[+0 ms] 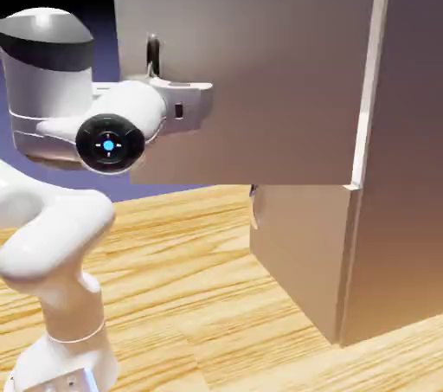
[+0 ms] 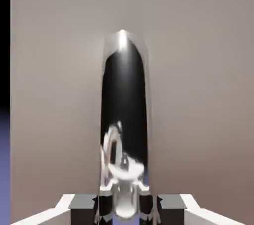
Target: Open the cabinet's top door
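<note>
The cabinet [image 1: 398, 165] is a tall grey-beige box on the exterior view's right. Its top door [image 1: 260, 79] stands swung out from the cabinet front, its free edge toward the left. A dark curved handle [image 1: 153, 54] sits near that free edge. My gripper [image 1: 164, 79] is at the handle, shut on it. In the hand view the dark shiny handle [image 2: 124, 119] rises large between my fingertips [image 2: 82, 202], with the door panel [image 2: 198, 95] flat behind it. The shorter lower door [image 1: 298, 252] stays closed.
The cabinet stands on a wooden table [image 1: 190, 295]. My white arm [image 1: 52, 234] rises at the lower left. A strip of blue backdrop [image 2: 4, 169] shows past the door's edge in the hand view.
</note>
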Controlling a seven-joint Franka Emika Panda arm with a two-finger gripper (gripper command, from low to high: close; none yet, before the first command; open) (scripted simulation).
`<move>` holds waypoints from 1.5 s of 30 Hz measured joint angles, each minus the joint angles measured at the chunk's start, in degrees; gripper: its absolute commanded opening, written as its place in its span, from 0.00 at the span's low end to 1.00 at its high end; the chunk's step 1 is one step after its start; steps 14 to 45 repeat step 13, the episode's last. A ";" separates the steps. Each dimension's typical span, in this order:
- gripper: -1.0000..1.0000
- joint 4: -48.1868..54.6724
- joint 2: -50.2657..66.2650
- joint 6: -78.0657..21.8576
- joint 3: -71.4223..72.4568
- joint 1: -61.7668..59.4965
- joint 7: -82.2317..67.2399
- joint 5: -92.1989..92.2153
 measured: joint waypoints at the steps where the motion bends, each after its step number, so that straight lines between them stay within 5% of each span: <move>1: 0.00 1.73 2.08 -1.37 -1.56 1.51 -1.00 -1.29; 12: 0.00 23.70 24.42 -18.93 -20.36 21.37 -12.14 -11.55; 13: 1.00 24.51 25.19 -19.61 -21.10 22.14 -12.58 -11.79; 45: 1.00 24.51 25.19 -19.61 -21.10 22.14 -12.58 -11.79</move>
